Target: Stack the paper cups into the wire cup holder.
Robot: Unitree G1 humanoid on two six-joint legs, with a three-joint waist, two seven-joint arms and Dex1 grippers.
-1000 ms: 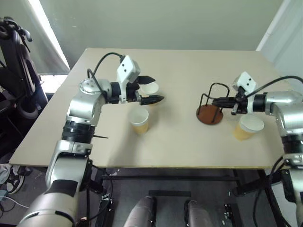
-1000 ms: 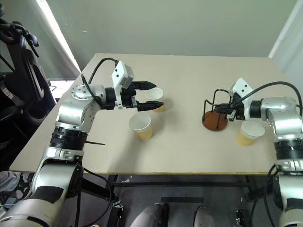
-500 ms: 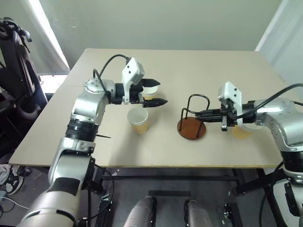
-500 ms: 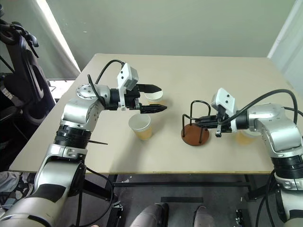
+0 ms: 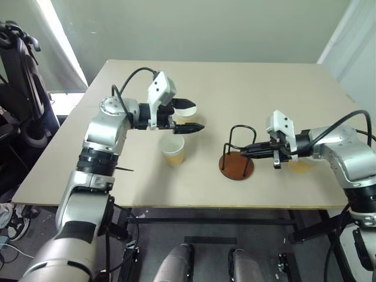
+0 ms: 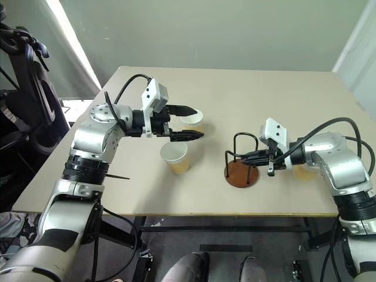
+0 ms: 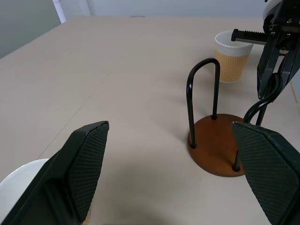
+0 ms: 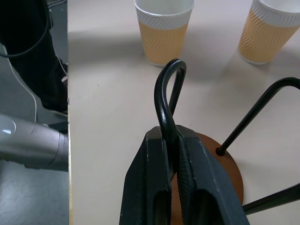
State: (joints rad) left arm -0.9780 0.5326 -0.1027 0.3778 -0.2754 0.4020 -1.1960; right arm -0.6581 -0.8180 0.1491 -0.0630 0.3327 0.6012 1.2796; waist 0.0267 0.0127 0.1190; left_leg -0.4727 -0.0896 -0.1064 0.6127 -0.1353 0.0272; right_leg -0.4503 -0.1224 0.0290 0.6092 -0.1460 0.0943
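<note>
My right end effector pinches a loop of the reddish-brown-based black wire cup holder (left end effector gaping); next, grasp a tan paper cup.

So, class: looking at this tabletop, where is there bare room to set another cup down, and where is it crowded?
Free: the far half of the table, beyond both arms, and the near strip left of the front paper cup. Crowded: the middle band, where the left gripper flanks the rear cup and the right gripper clamps the wire cup holder beside the third cup.
</note>
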